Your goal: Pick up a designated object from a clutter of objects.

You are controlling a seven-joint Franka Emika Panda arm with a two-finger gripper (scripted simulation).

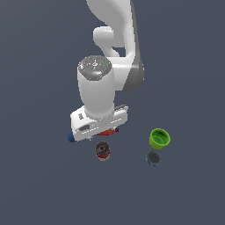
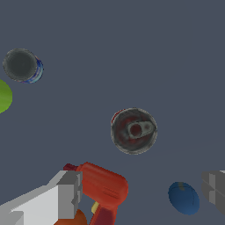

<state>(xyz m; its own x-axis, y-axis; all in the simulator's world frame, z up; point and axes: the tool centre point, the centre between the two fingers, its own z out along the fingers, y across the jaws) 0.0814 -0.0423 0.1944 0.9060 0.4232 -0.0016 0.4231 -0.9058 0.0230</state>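
Note:
The designated object, a red-and-white can point(image 2: 133, 130) with a grey metal top, stands upright on the floor; the exterior view shows this can point(image 1: 103, 151) just in front of the arm's white hand point(image 1: 99, 121). My gripper point(image 2: 141, 190) is open, its grey fingers point(image 2: 67, 195) set wide apart with nothing between them. It hovers above the clutter, beside the can and not around it. The rest of the clutter lies close by: a red bottle point(image 2: 103, 186), a blue ball point(image 2: 183, 197) and a sliver of an orange ball point(image 2: 74, 219).
A green cup point(image 1: 159, 138) and a blue-labelled, grey-topped can point(image 1: 153, 157) stand at the exterior view's right; the wrist view shows the same blue can point(image 2: 23, 65) and the cup's edge point(image 2: 3, 96). The hand partly hides the blue ball point(image 1: 70, 137) and red bottle point(image 1: 107, 131).

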